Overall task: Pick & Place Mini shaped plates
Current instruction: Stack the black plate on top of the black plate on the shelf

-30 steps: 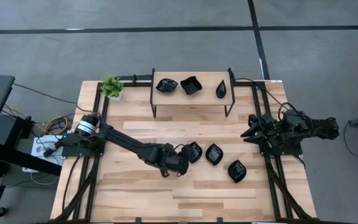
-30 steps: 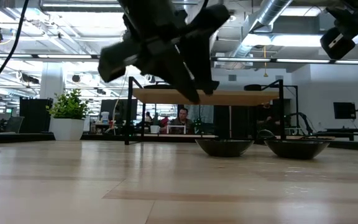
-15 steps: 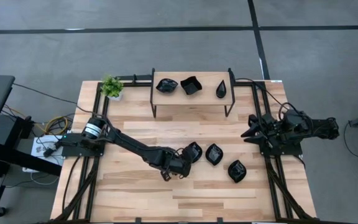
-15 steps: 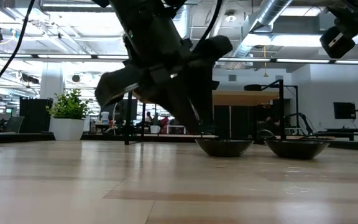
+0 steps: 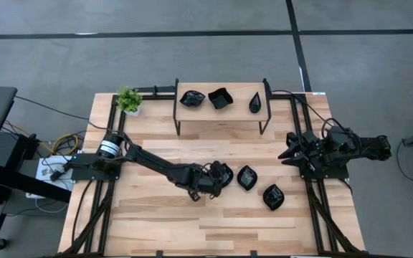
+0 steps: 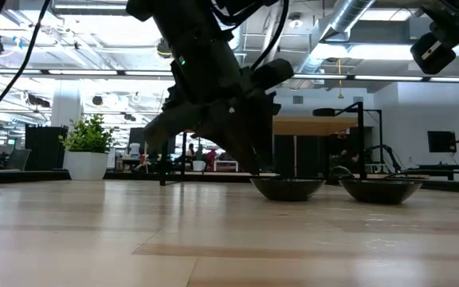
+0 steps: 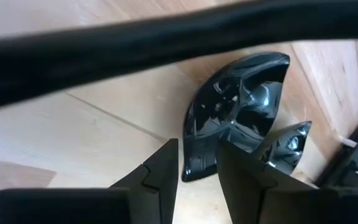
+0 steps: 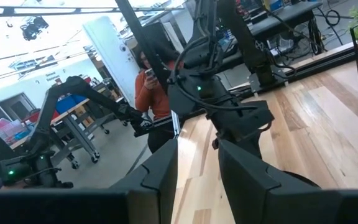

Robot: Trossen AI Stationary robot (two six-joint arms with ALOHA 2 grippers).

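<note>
1. My left pincer point(image 7: 196, 168) sits parted astride the rim of a glossy black plate point(image 7: 235, 115) on the pale wood worktop point(image 5: 163, 215).
2. Only the wrist view shows that gap; the right pincer point(image 8: 197, 165), parted and empty, waits well apart.

I counted six black plates on the table. Three sat on the far shelf point(image 5: 221, 115): a left plate point(image 5: 191, 98), a middle plate point(image 5: 220, 98) and a right plate point(image 5: 255, 103). Three more lay on the tabletop point(image 5: 156, 222) nearer me: a left one point(image 5: 224, 174), a centre one point(image 5: 247, 178) and a right one point(image 5: 273, 197). There was one shelf and one plant point(image 5: 128, 99), at the far left corner. I had two arms in view, a left arm point(image 5: 153, 165) and a right arm point(image 5: 335, 150). Past the table, I saw one person point(image 8: 151, 93) in the right wrist view.
</note>
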